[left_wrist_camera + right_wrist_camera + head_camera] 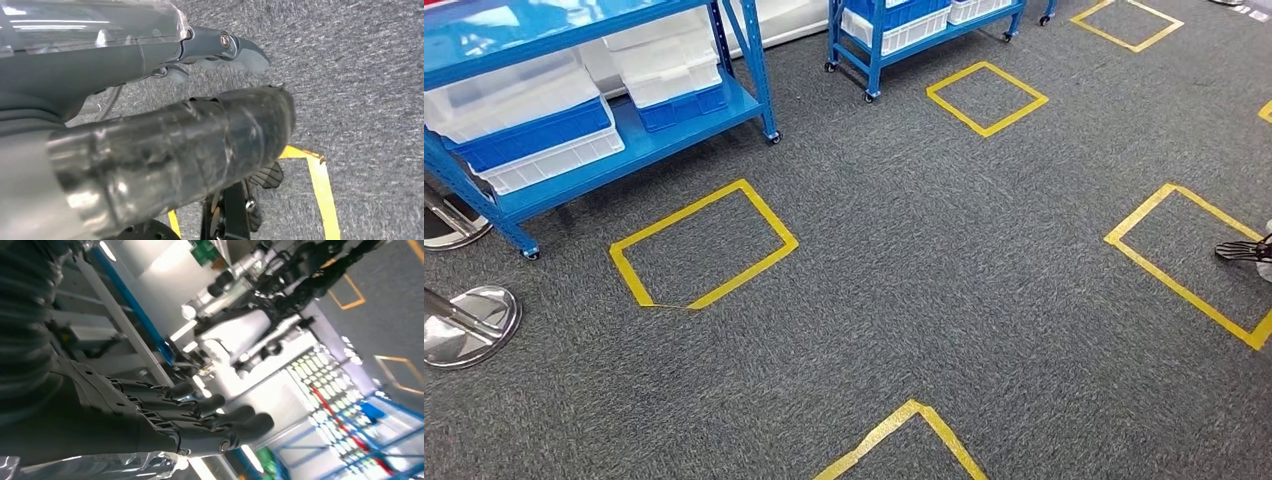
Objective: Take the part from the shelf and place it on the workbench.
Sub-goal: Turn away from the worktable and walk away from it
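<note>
At my right wrist, I am seeing the right hand (200,425) stretching its fingers out straight and apart, gripping nothing. My left hand (165,150) is hanging over grey carpet (944,270); it is clasping nothing. Blue shelves (654,140) carrying bins (534,120) are standing ahead-left, but I cannot pick out the part.

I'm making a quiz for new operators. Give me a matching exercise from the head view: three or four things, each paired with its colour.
Things:
1. shelf frame
2. floor tape squares
3. carpet
4. stanchion base

Colours:
A. grey
B. shiny silver
C. blue
D. yellow

Pairs: 1-C, 2-D, 3-A, 4-B
</note>
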Motion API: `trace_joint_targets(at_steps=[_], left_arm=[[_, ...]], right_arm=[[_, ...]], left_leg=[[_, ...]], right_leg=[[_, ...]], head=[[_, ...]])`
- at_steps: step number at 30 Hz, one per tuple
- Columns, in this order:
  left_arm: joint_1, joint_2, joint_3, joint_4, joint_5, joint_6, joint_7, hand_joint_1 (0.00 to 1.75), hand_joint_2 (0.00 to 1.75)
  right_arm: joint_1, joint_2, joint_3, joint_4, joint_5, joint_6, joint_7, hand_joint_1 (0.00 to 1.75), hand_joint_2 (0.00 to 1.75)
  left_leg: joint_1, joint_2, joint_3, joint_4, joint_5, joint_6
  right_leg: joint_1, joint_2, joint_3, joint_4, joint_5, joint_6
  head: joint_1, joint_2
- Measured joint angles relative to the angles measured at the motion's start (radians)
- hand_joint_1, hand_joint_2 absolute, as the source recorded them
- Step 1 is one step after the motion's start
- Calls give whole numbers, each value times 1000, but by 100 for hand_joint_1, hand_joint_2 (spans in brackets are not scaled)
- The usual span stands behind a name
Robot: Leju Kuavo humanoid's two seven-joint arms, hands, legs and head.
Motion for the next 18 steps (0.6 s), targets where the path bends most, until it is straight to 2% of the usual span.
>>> trace_joint_targets(at_steps=[1,2,3,4,6,7,9,11,13,15,16,17,18], left_arm=[[0,0,0,0,0,0,0,0,0],[0,-1,0,0,0,0,0,0,0],[0,-1,0,0,0,0,0,0,0],[0,-1,0,0,0,0,0,0,0],[1,-2,0,0,0,0,0,0,0],[0,-2,0,0,0,0,0,0,0],[-1,-2,0,0,0,0,0,0,0],[-1,-2,0,0,0,0,0,0,0],[-1,-3,0,0,0,0,0,0,0],[0,-3,0,0,0,0,0,0,0],[0,-3,0,0,0,0,0,0,0],[1,-3,0,0,0,0,0,0,0],[1,-3,0,0,0,0,0,0,0]], right_arm=[[1,0,0,0,0,0,0,0,175],[1,1,0,0,0,0,0,0,175],[1,1,0,0,0,0,0,0,175],[0,1,0,0,0,0,0,0,175],[0,1,1,0,0,0,0,0,175],[1,1,1,0,0,0,0,0,175],[1,0,1,0,0,0,0,0,175],[0,0,0,0,0,0,0,0,175],[0,0,0,0,0,0,0,0,175],[1,0,0,0,0,0,0,0,175],[1,0,0,0,0,0,0,0,175],[1,0,0,0,0,0,0,0,175],[1,0,0,0,0,0,0,0,175]], left_leg=[[0,0,-2,3,-1,0],[-1,0,-3,6,-2,0],[0,-1,-3,9,-4,-1],[0,-1,-2,14,-8,-3],[-2,-2,-4,25,-16,-11],[-4,-3,-6,30,-18,-16],[-6,-4,-9,34,-21,-24],[-5,-4,-14,42,-30,-33],[-3,-5,-43,110,-77,-43],[1,-6,-105,246,-144,-49],[2,-6,-131,302,-161,-51],[2,-6,-142,325,-159,-51],[3,-6,-133,305,-137,-50]], right_leg=[[-1,0,-21,44,-12,3],[-3,-1,-25,53,-3,6],[-4,-1,-9,22,24,7],[-6,-2,24,-42,62,8],[-5,-2,83,-161,106,4],[-3,-2,96,-190,112,-1],[2,0,95,-197,111,-12],[-1,-1,94,-201,115,-24],[-5,-1,93,-205,119,-34],[-4,-2,90,-205,119,-39],[-3,-3,90,-204,119,-39],[-3,-3,90,-204,119,-39],[-3,-3,91,-203,118,-39]], head=[[0,0],[0,0],[0,0],[0,0],[0,0],[0,0],[-1,0],[-1,0],[-1,0],[-1,0],[-1,0],[-1,0],[-1,0]])
